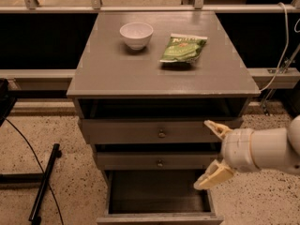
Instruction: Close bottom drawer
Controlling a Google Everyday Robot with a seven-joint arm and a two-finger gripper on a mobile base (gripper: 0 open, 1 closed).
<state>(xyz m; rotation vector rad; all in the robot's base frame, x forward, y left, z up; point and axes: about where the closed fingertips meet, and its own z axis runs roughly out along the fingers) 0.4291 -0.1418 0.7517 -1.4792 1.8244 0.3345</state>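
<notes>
The bottom drawer (pixel 159 216) of the grey cabinet is pulled far out toward me, its dark boxy interior (pixel 157 191) showing; its front panel sits at the lower frame edge. My gripper (pixel 212 154) hangs at the cabinet's right front, level with the middle drawer (pixel 150 161) and above the right side of the bottom drawer's open box. Its two cream fingers (pixel 214 127) are spread wide apart and hold nothing. The top drawer (pixel 154 131) with a brass knob is nearly shut.
On the cabinet top (pixel 117 74) stand a white bowl (pixel 136 34) and a green chip bag (pixel 183 48). A black stand leg and cable (pixel 42 182) lie on the speckled floor at the left. A white cable (pixel 281 41) hangs at the right.
</notes>
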